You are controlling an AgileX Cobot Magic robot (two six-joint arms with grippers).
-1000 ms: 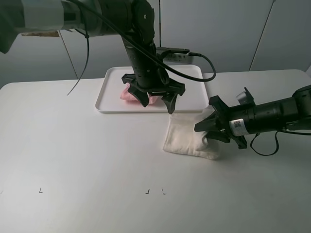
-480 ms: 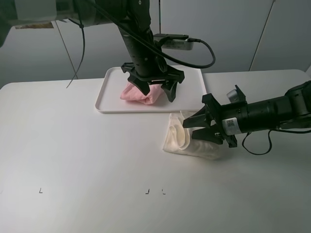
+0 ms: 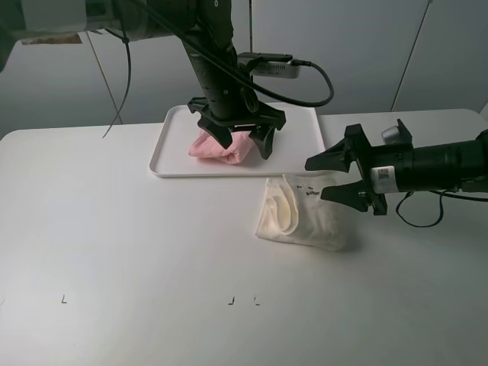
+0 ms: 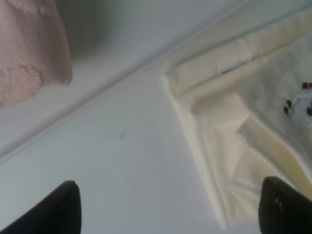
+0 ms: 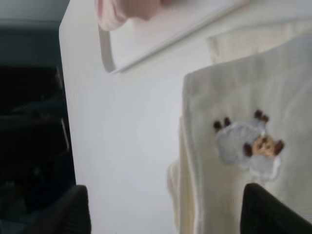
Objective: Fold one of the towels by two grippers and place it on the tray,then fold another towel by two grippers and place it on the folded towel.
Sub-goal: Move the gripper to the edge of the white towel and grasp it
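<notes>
Right end effector (image 3: 341,177) has let go of the cream-white terry cloth towel (image 3: 300,221). A second ago it was down on the towel's right part, jaws narrow on the cloth; now it is lifted, pulled back to the right, and its jaws stand spread with nothing between them. In the right wrist view the fingertips (image 5: 263,209) frame bare cloth and the small embroidered animal patch (image 5: 248,146), not a pinched fold.

The cream towel now lies folded over on the white bench (image 3: 114,229), just near of the flat white rectangular plastic tray (image 3: 164,156). Its left edge shows stacked layers and a rolled lip, clear in the left wrist view (image 4: 229,146). The fold looks rough but holds on its own.

Left end effector (image 3: 235,141) has barely moved over the same second. It hovers above the bench just near of the tray, jaws wide, empty. The pink towel sits bunched in the tray's middle, more a lump than a flat fold.

My reading: pink towel step is done, the cream fold has just been released, neither arm holds anything. What remains is to pick up the cream towel with both arms and set it on the pink one. Risk: the loose layers on the left edge may fall open on lifting, and the lumpy pink base may let it slide.
</notes>
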